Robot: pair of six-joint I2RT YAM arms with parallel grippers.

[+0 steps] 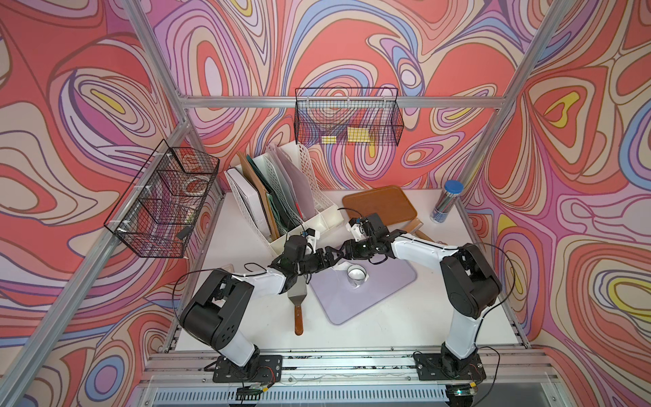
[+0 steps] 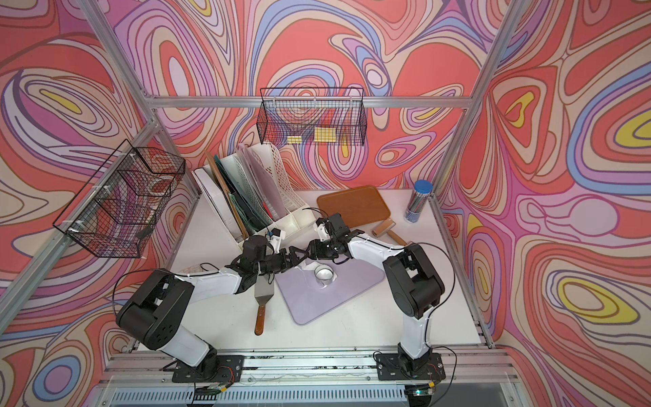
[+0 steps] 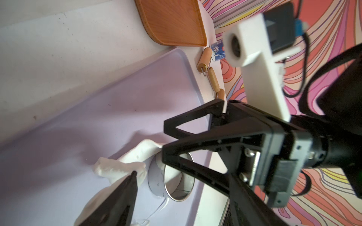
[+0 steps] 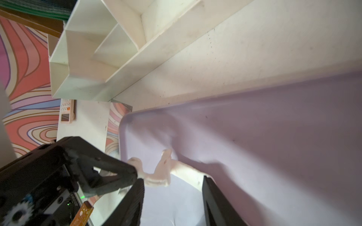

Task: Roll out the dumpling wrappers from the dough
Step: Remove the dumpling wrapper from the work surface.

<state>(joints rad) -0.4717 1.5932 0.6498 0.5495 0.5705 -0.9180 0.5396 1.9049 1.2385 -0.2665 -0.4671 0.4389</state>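
Stripping the dough scrap (image 3: 125, 165) off the ring cutter (image 1: 355, 280) is judged underway; the spread left gripper (image 1: 329, 254) and right gripper (image 3: 163, 140) are not pinched onto it.

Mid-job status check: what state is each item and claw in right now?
Mat: lying flat.
Dough scrap: ragged, one edge lifted off the mat.
Ring cutter: upright on the mat, against the scrap.
Left claw: open, one tip at the scrap.
Right claw: open, empty.
Spatula: lying flat.
Rolling pin: lying flat.
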